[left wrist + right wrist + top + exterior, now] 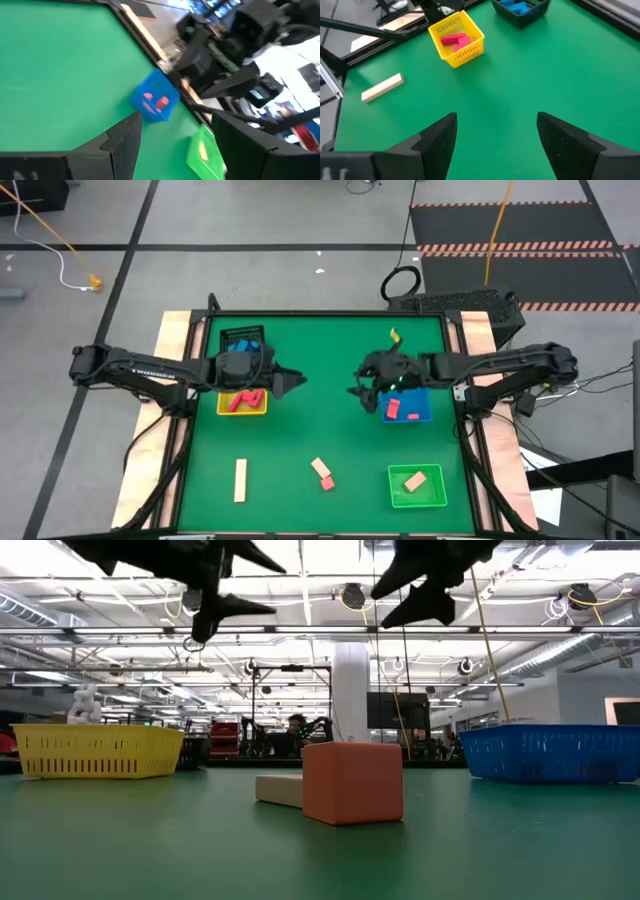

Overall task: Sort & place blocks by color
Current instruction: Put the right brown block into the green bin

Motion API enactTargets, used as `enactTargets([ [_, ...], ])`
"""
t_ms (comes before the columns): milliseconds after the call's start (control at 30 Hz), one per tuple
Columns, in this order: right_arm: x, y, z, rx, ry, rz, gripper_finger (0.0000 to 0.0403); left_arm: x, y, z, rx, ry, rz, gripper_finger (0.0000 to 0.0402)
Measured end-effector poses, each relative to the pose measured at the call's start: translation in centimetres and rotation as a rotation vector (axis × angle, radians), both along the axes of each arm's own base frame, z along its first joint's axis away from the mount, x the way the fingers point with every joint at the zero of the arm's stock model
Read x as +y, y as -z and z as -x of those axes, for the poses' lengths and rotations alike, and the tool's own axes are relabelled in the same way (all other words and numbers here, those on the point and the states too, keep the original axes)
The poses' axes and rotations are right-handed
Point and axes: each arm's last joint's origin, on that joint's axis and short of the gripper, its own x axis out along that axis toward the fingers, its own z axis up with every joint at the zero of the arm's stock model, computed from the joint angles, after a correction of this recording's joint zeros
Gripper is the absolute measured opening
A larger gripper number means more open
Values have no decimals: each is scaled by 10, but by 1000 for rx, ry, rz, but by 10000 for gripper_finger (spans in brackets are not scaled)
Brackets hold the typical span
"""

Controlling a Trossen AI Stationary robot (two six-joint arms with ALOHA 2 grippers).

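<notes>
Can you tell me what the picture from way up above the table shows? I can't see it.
Two dark robot arms reach over a green table, the left gripper and right gripper both open and empty. A yellow tray holds red blocks, a blue tray holds pink blocks, and a green tray holds a tan block. A tan bar, a small tan block and a pink block lie loose.

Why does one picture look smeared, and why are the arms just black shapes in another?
Left wrist view: the blue tray and green tray are smeared, as from motion blur. Low view: bright ceiling lights behind turn both arms into silhouettes, while the orange block up close is sharp. High view and right wrist view: evenly lit, the yellow tray crisp.
</notes>
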Motion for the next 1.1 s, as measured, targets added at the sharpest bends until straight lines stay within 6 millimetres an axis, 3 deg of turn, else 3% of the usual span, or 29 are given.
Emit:
enactTargets([
  [167,27,14,-23,-54,43,0,263,-22,-1,0,-8,89,6,239],
  [367,64,44,-46,-72,56,-152,263,-56,-5,7,-20,265,45,239],
  [533,95,75,-56,-42,105,-278,263,-81,-16,22,-70,382,47,239],
  [700,120,93,-61,-67,163,-388,263,-96,-28,40,-120,430,40,239],
  [900,148,103,-69,-116,143,-481,263,-106,-39,57,-169,429,5,239],
  [1100,171,101,-92,-107,80,-395,263,-114,-43,66,-189,431,-14,239],
])
